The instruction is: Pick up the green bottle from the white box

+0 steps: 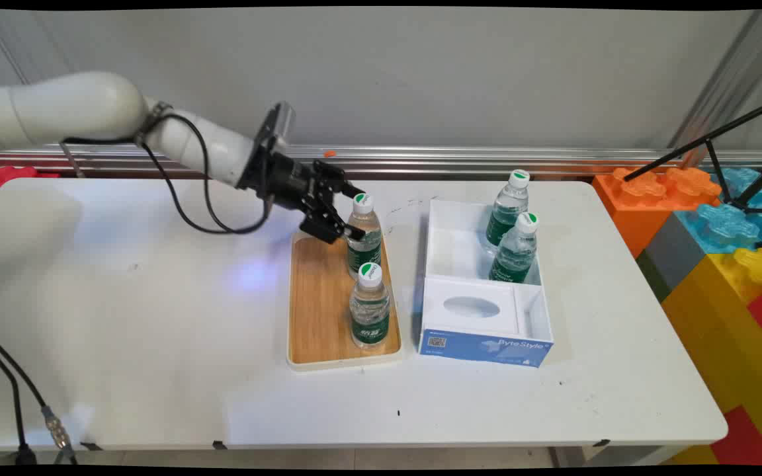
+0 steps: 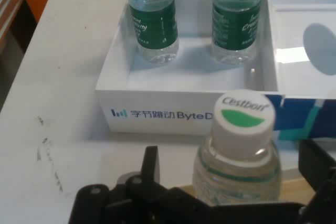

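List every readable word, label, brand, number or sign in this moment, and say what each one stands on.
"Cestbon": cap of the bottle standing between the gripper's open fingers.
"字节跳动 ByteD", cut off by that bottle: side wall of the white box.
"Byte Style": blue end of the box, main view.
QR code on the blue end: too small to read.
Green labels on the two bottles in the box: white lettering, blurred.

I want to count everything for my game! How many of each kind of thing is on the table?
Water bottles: 4
Wooden tray: 1
White box: 1
Total: 6
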`<state>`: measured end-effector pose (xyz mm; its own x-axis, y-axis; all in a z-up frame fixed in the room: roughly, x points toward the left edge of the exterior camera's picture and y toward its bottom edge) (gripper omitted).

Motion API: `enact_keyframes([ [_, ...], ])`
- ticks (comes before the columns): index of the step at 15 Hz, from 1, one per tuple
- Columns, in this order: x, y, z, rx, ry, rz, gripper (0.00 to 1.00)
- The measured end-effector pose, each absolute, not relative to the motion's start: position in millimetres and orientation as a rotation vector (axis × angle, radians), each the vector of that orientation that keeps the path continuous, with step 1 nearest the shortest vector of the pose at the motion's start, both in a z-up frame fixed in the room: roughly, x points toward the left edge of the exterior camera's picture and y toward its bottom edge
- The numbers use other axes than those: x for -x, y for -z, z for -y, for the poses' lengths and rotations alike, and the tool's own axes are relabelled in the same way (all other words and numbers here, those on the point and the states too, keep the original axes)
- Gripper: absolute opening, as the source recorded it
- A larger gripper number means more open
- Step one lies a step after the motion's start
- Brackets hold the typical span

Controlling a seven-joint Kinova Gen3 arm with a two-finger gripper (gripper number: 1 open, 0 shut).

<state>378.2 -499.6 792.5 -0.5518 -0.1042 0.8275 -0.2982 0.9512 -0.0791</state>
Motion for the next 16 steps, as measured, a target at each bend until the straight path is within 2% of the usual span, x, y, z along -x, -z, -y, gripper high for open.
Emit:
enact_keyframes([
  [10,-404.8,-892.9,471.0,-0.38,-0.192,2.199,1.0],
  [16,-404.9,-933.2,455.6,-0.428,-0.194,2.248,1.0],
])
